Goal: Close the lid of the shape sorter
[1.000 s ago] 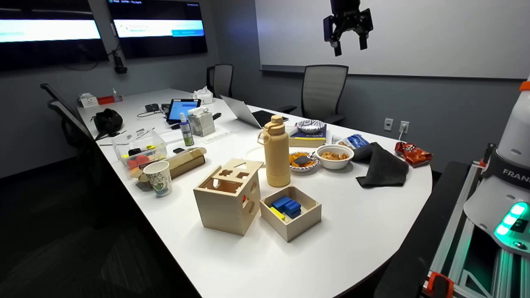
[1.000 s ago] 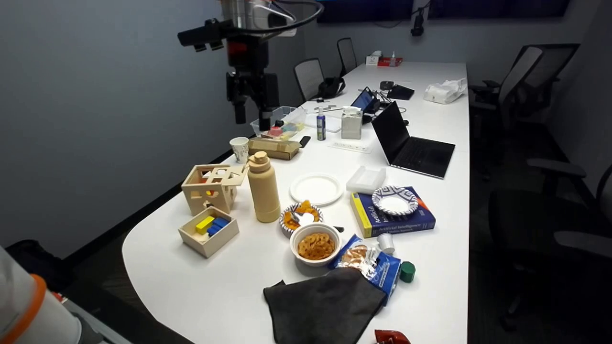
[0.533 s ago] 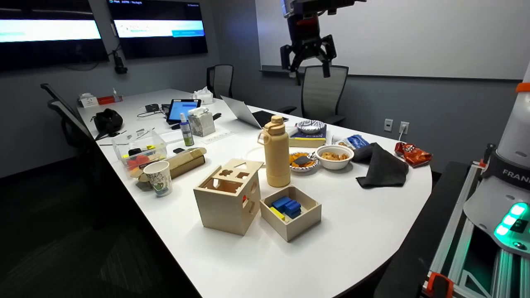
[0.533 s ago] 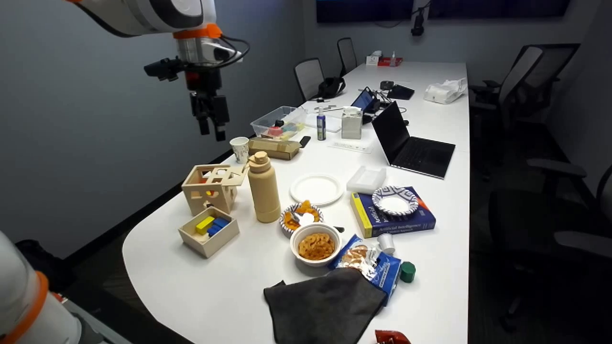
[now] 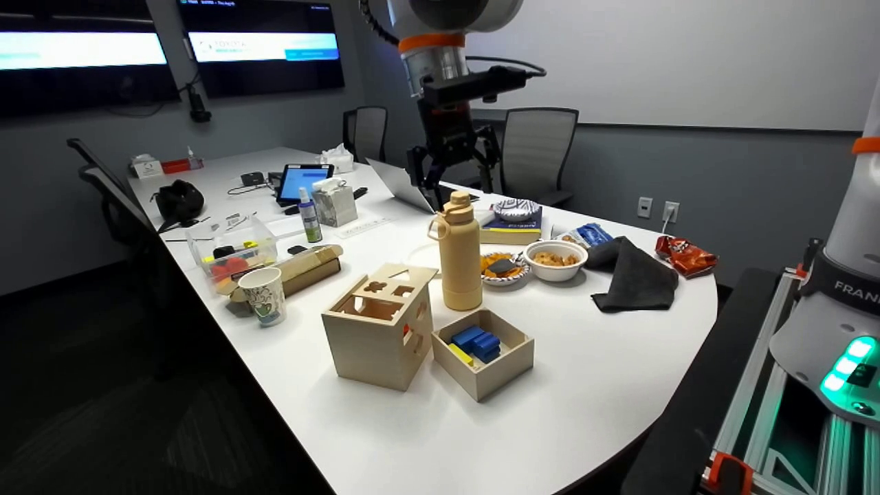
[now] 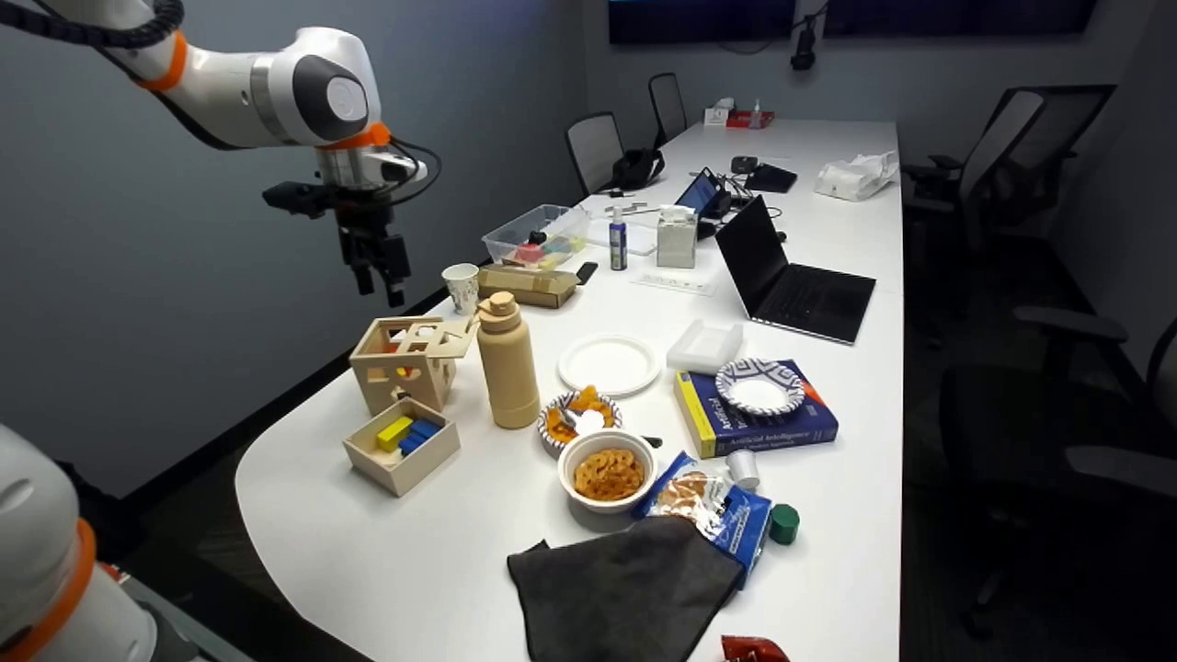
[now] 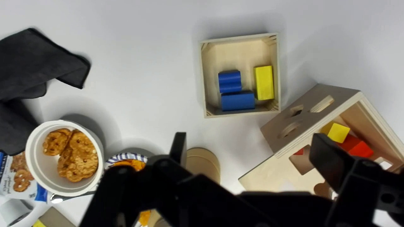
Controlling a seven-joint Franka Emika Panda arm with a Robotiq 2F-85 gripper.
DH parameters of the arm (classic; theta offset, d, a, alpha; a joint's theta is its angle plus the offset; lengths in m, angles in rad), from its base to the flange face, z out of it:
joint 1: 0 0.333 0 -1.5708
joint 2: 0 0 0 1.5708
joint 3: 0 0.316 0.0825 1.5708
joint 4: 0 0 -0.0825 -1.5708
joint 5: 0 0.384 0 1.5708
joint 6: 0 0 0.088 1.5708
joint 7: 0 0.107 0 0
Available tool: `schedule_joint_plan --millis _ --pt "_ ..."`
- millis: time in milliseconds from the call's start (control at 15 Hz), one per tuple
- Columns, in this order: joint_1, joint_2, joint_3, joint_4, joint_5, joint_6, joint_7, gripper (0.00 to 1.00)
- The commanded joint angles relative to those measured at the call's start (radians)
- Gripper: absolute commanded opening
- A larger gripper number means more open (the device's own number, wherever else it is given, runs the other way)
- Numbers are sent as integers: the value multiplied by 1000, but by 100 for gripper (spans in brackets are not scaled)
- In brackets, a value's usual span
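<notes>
Black gripper [image 6: 381, 294]: spread wide, nothing held | pale-wood cube sorter [image 5: 361, 352]: flanked by low pale-wood box [image 5: 505, 371] | jutting pierced square wooden lid [image 5: 389, 282] is neighboured by tall tan bottle [image 5: 461, 268]

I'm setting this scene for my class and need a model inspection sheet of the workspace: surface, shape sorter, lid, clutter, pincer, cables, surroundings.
Surface: white table, its end rounded.
Shape sorter: pale wooden cube box, standing upright; yellow and red blocks show inside.
Lid: not closed; it juts past the box toward the tan water bottle, leaving part of the top open.
Clutter: low wooden box with blue blocks and a yellow block, white pretzel bowl, dark cloth, laptop, among others.
Pincer: open, holding nothing, hanging above the table.
Cables: black cable looping out above the pincer; white cord in a wall outlet.
Surroundings: lit wall screens, whiteboard, mesh office chairs.
</notes>
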Motion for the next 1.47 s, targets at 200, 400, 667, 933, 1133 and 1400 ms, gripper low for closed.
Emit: schedule_joint_plan --millis 200,400,667,933,1133,1400 --pt "57 152 -31 62 -23 150 31 100" --pt "73 199 -52 83 -28 229 39 100" --pt "108 261 -95 119 -85 290 88 100" --pt "106 256 -97 104 -47 281 40 100" --pt "107 262 -98 112 -46 281 40 100" --pt "108 262 -98 114 -46 281 40 100"
